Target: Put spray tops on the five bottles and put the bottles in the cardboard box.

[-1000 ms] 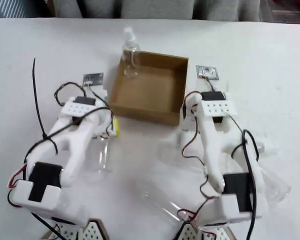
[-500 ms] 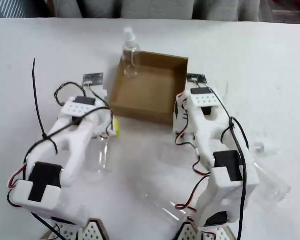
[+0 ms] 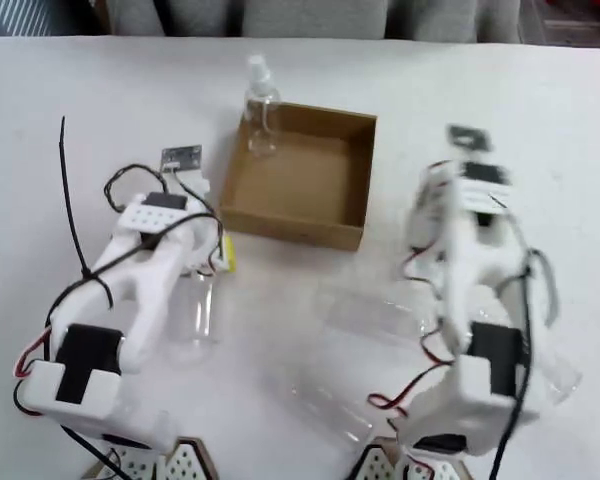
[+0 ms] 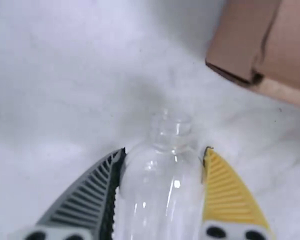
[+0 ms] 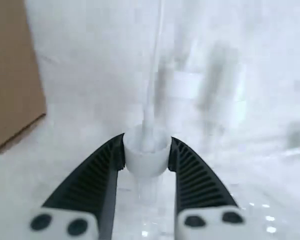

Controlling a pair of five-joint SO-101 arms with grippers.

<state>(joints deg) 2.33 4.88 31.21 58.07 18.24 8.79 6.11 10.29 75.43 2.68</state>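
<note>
The left hand point(image 4: 164, 151) is clenched round a clear bottle point(image 4: 165, 192) just under its neck, one grey finger and one yellow finger pressed to its sides. The bottle's mouth is open, with no top on it, and it points towards a corner of the cardboard box point(image 4: 260, 55) nearby. In the high view this bottle lies low over the white table point(image 3: 480, 90), to the left of the box. The right hand point(image 5: 146, 141) grips a white spray top point(image 5: 146, 156) between its two black fingers, the thin tube pointing away from the hand. A capped bottle point(image 3: 261, 110) stands upright at the box's far left corner. More clear bottles point(image 3: 370, 315) lie on their sides on the table between the two arms
</note>
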